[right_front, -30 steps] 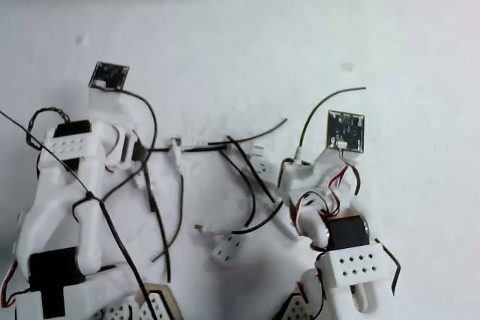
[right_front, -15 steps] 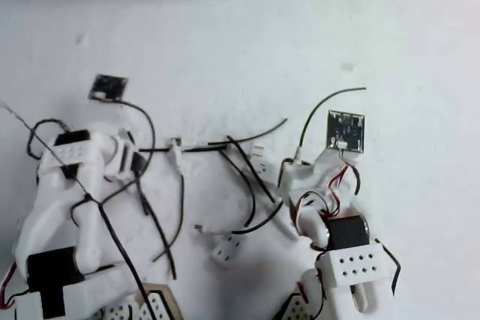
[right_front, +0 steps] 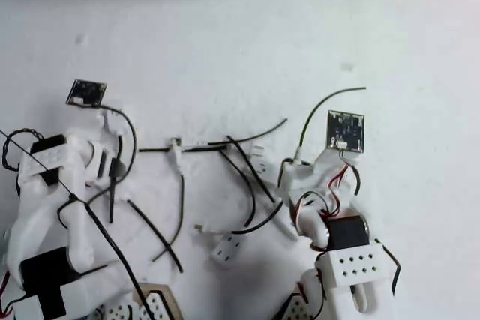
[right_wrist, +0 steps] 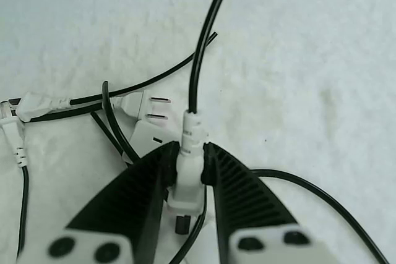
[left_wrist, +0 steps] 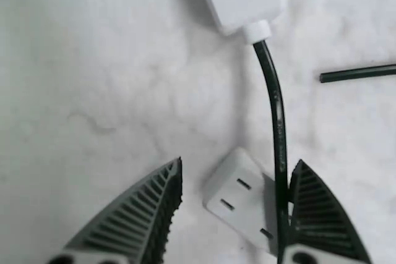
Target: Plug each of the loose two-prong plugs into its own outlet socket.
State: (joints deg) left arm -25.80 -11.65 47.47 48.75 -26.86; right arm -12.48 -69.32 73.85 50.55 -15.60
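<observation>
We judge the step in hand to be the left arm's grasp of an outlet socket (left_wrist: 238, 199). The left gripper (left_wrist: 238, 164) hangs over it with the jaws spread wide. The socket lies between them on the tabletop (left_wrist: 93, 60) with its slotted face up. A black cord (left_wrist: 275, 109) runs along the inner face of one finger and touches the socket's side (this is the snag). To do it well, we would shift so the jaws close on the socket's two plain sides. That keeps the cord outside the pinch and the slots uncovered for a plug.

The right gripper (right_wrist: 189, 146) has its jaws clamped on a white cord end (right_wrist: 189, 180), whose lead runs away from the jaws. We cannot tell whether prongs sit at its hidden end. Just beside it lies a loose two-prong plug (right_wrist: 137, 108), prongs bare.

In the high view the leads cross and tangle at the middle, with another socket (right_front: 223, 247) at six o'clock of the tangle. The left arm stands far over toward nine o'clock. The one tabletop edge we can see is the far one at twelve o'clock, and a broad bare stretch lies before it. More bare surface lies toward three o'clock, past the right arm. We would mate plug and socket in that open part, away from the crossing leads.
</observation>
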